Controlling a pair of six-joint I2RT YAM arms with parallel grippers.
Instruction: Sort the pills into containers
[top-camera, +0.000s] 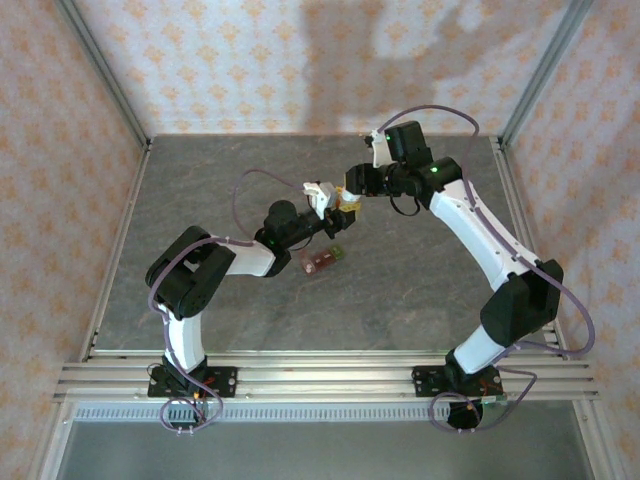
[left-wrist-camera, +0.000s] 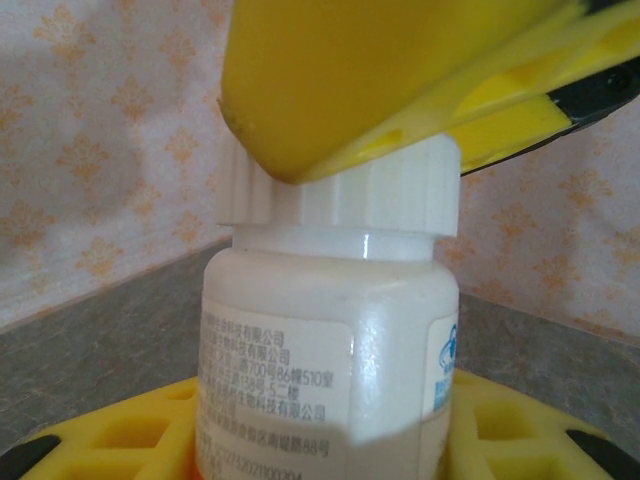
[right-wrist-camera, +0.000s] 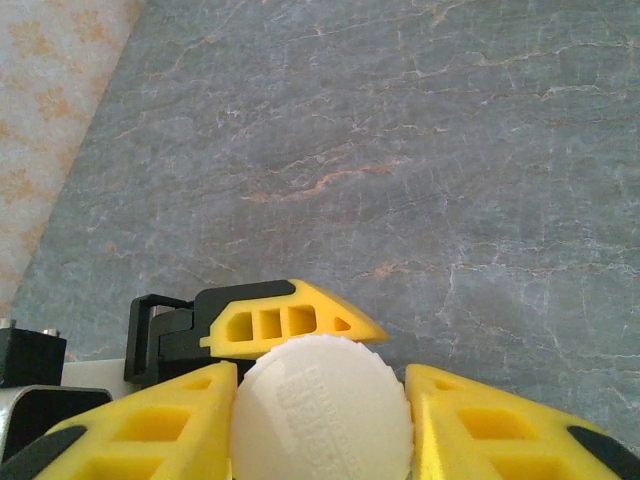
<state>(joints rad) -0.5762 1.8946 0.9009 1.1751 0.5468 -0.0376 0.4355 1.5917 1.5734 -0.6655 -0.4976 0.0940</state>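
Table (top-camera: 200, 180): grey stone-pattern surface, both arms reaching over its middle and meeting there.

Left gripper (left-wrist-camera: 330, 445): fingers clamped on the lower body of a white bottle (left-wrist-camera: 320, 330), held upright above the table.

Right gripper (right-wrist-camera: 325, 425): fingers closed against either side of the ribbed white cap (right-wrist-camera: 325, 400) – the top view shows it coming in from the far right, and the left wrist view shows one yellow finger pressed over the cap's upper edge.

Containers (top-camera: 322, 261): the short brownish-red strip with one green end lies flat on the table, just in front of the left forearm and below the raised bottle, apart from both grippers. Whether its compartments are open or hold anything is too small to tell.

Progress, as a judgement: early. The cap is on, so the pills are presumably inside the bottle – unscrewing is the step in hand. Removing the cap, tipping out and distributing into the compartments all remain.
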